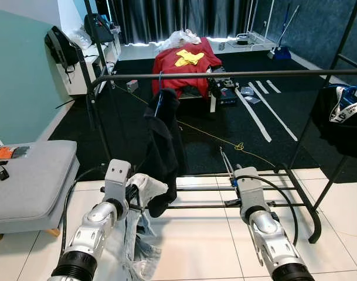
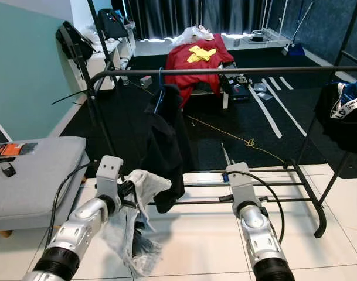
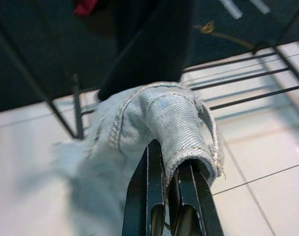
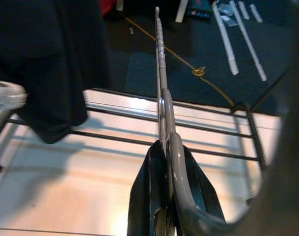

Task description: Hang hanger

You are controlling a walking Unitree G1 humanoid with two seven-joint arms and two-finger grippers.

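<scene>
1. Two hands busy here, and the job looks maybe halfway. The right hand (image 4: 164, 216) is clamped shut on a thin grey hanger (image 4: 161, 98), which pokes forward and low, pointing at the rack's bottom bars, well below the top rail (image 1: 225, 74).
2. The left hand (image 3: 171, 196) is pinched closed on a fold of pale denim jeans (image 3: 159, 118), which droop toward the white tile floor (image 1: 201, 246).
3. One black garment (image 1: 163, 146) already hangs from the top rail on a blue hook, so that one looks sorted. Another dark item with a lanyard (image 1: 345, 108) sits at the rack's right end.
4. What's left, as a guess: the jeans aren't on the hanger yet, and the hanger isn't on the rail. Both still need doing, plus a fair lift up.
5. Textures: the denim is soft, washed-out, with visible seam stitching and a frayed edge, so it'll flop and bunch. The hanger is slim, smooth and stiff, curved near the grip. The rack is matte black metal tube.
6. Background: grey cushioned seat (image 1: 31, 175) to the left, dark carpet, something draped in red cloth (image 1: 187, 64) further back.
</scene>
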